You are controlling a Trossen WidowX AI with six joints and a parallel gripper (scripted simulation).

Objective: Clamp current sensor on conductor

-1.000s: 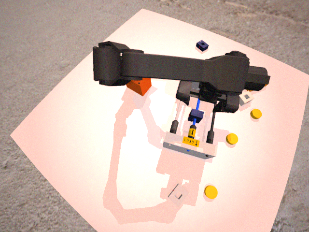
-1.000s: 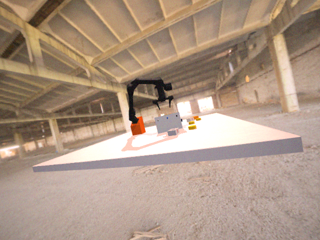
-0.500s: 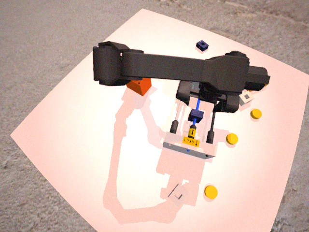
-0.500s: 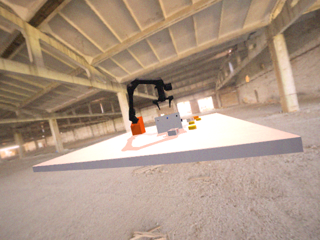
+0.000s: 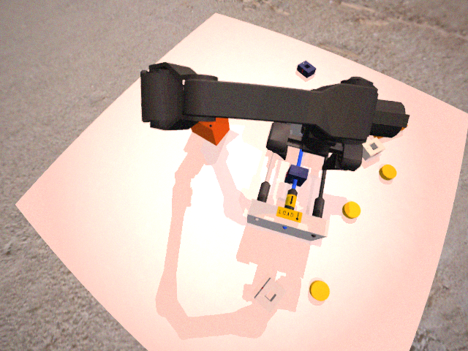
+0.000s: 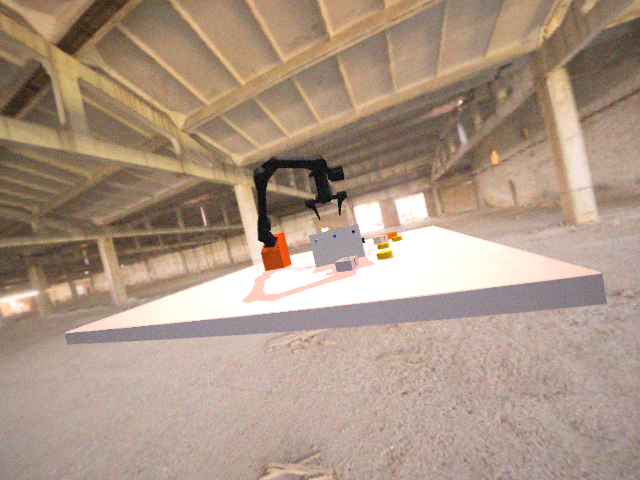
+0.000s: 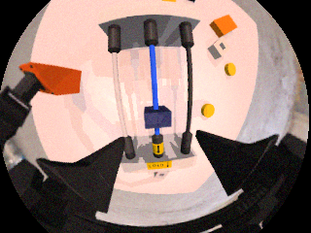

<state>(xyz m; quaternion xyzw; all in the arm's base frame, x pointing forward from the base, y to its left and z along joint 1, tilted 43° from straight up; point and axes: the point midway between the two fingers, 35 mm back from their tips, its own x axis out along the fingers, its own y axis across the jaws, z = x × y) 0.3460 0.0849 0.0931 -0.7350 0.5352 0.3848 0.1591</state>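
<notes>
A dark navy sensor [image 5: 297,175] [image 7: 157,116] sits around the blue conductor [image 5: 300,156] [image 7: 154,78], near its LOAD end. It looks like a closed block; its arrow and latch cannot be made out. The yellow LOAD marker [image 5: 288,213] [image 7: 159,165] is on the end plate [image 5: 260,208] [image 6: 336,251], with an arrow pointing away from the sensor. A yellow sleeve at that conductor end also bears an arrow. My gripper [image 6: 329,216] [image 7: 161,137] is open and empty, above the fixture, with its fingers apart and clear of the sensor.
A white conductor [image 7: 118,92] and a black conductor [image 7: 190,87] flank the blue one. Yellow discs [image 5: 351,210] [image 5: 319,290] [image 7: 229,69], a white block [image 5: 366,151] and an orange block [image 7: 224,25] lie beside the fixture. A navy block [image 5: 306,69] is far back; a pale block [image 6: 346,264] is in front.
</notes>
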